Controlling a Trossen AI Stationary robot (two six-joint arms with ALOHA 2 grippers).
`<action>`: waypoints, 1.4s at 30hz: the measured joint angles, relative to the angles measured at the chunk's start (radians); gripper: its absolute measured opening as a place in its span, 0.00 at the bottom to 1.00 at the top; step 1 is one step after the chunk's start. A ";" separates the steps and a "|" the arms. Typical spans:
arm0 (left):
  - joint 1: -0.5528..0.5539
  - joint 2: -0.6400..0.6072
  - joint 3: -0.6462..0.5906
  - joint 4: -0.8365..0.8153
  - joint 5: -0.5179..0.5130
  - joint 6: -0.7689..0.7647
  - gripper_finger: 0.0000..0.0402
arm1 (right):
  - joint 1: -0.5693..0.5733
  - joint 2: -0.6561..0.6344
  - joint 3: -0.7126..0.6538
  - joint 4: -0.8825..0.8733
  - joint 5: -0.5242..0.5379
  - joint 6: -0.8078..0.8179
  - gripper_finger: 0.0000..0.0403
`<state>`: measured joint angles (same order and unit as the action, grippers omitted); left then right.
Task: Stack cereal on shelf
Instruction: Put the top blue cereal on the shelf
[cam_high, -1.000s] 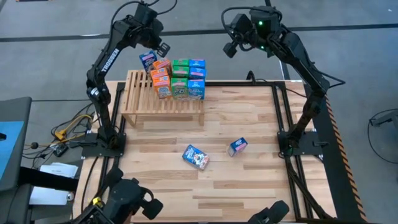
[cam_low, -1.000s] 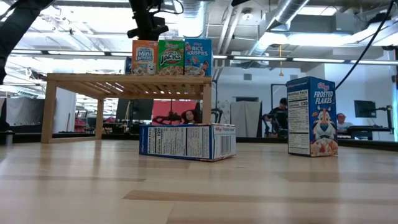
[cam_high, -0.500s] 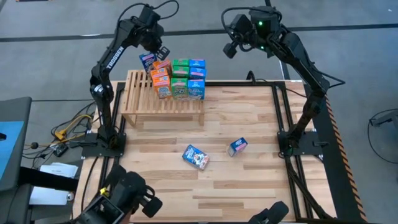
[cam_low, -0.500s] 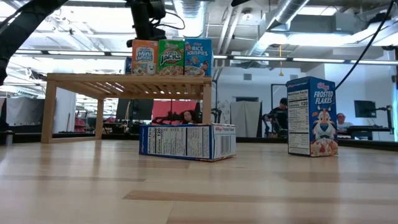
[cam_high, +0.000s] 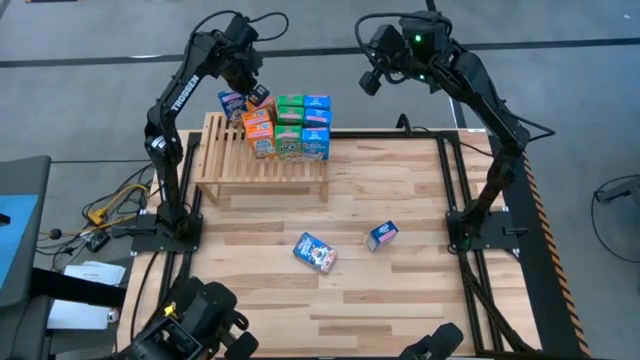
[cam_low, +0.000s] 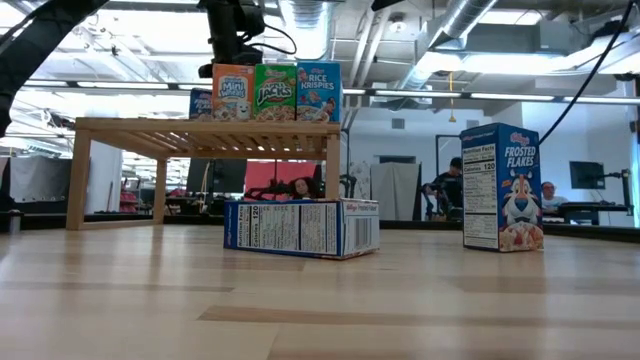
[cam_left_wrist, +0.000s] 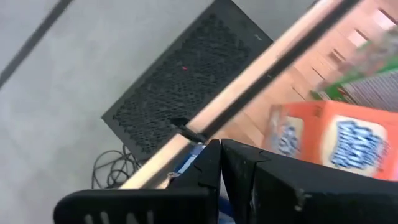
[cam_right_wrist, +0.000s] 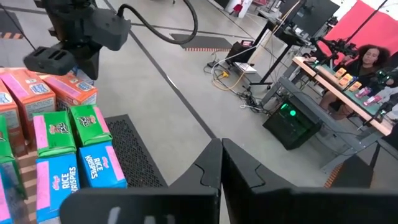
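Observation:
A low slatted wooden shelf (cam_high: 228, 160) (cam_low: 200, 127) stands at the table's far left. On it stand orange (cam_high: 258, 125), green (cam_high: 290, 125) and blue (cam_high: 316, 125) cereal boxes, packed in rows. One more blue box (cam_high: 232, 101) (cam_low: 200, 103) stands on the shelf's far edge, left of the orange ones. My left gripper (cam_high: 255, 93) (cam_left_wrist: 221, 144) is shut, right beside that blue box. My right gripper (cam_high: 372, 80) (cam_right_wrist: 221, 143) is shut and hangs high beyond the table's far edge. My left gripper's shut fingers (cam_left_wrist: 205, 168) are at the right side of the lone blue box (cam_left_wrist: 191, 158), coming from above and slanting down. The fingers themselves hide the place of contact, so I cannot tell whether they touch it. The box stands on the shelf.
A blue cereal box (cam_high: 314, 252) (cam_low: 300, 228) lies flat at mid-table. A Frosted Flakes box (cam_high: 382, 235) (cam_low: 502, 187) stands upright to its right. Bare plank tabletop (cam_high: 400, 300) lies around both. People sit in the room behind the table.
My left gripper has moved a little down and toward the table's left, close to the lone blue box. That box has slid slightly left along the shelf's far edge and now shows beside the orange box in the low view.

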<state>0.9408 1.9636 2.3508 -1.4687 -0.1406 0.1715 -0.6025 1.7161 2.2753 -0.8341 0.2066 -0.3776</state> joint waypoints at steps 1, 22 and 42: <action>-0.003 0.000 0.000 -0.006 0.012 0.001 0.00 | 0.000 0.000 0.000 0.000 0.000 -0.008 0.06; -0.053 -0.013 0.003 0.072 -0.056 -0.068 0.00 | -0.002 0.000 0.000 -0.003 0.000 -0.085 0.06; -0.021 -0.028 0.003 -0.023 -0.208 -0.039 0.00 | -0.002 0.000 0.000 -0.004 0.000 -0.094 0.06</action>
<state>0.9194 1.9357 2.3535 -1.4919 -0.3482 0.1327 -0.6048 1.7161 2.2757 -0.8379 0.2062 -0.4717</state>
